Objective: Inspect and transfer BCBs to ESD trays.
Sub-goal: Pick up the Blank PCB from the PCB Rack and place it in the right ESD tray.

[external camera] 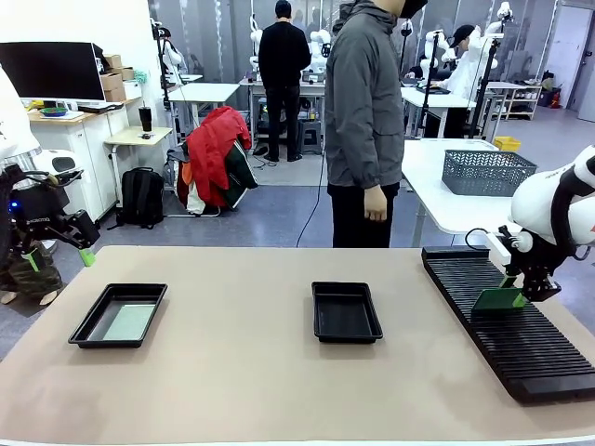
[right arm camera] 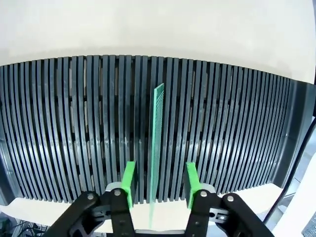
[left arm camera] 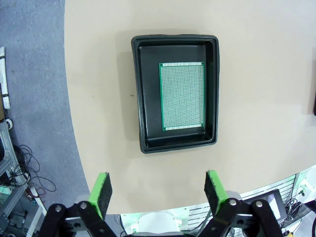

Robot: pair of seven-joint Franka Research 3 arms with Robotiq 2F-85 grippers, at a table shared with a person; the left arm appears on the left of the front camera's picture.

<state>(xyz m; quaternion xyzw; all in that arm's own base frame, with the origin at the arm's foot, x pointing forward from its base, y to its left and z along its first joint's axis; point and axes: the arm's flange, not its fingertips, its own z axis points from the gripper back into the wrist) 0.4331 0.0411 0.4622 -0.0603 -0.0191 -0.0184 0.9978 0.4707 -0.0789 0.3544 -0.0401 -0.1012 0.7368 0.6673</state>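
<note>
The left gripper [external camera: 59, 257] hangs beyond the table's left edge, jaws spread fully and nothing between them; below it, one BCB [external camera: 127, 321] lies flat on the floor of the left ESD tray [external camera: 85, 327]. The middle ESD tray [external camera: 319, 311] holds nothing, with bare table [external camera: 232, 381] on all its sides; I judge it the place for the next board. At the right, a second BCB [right arm camera: 157, 133] stands on edge in a slot of the black slotted rack [right arm camera: 74, 123]; the right gripper [right arm camera: 159, 180] straddles its top edge, jaws about half spread; a gap shows between the board and each of the pads [right arm camera: 129, 178], so it grips nothing yet. To do this pick well, the pads should meet the board squarely and evenly; the lift should go straight up along the slot, so the thin board does not scrape the neighbour ribs; sideways travel is safe only once its lower edge is free of the rack. The way to the middle tray looks open; its raised rim asks for lowering from above, not sliding.
</note>
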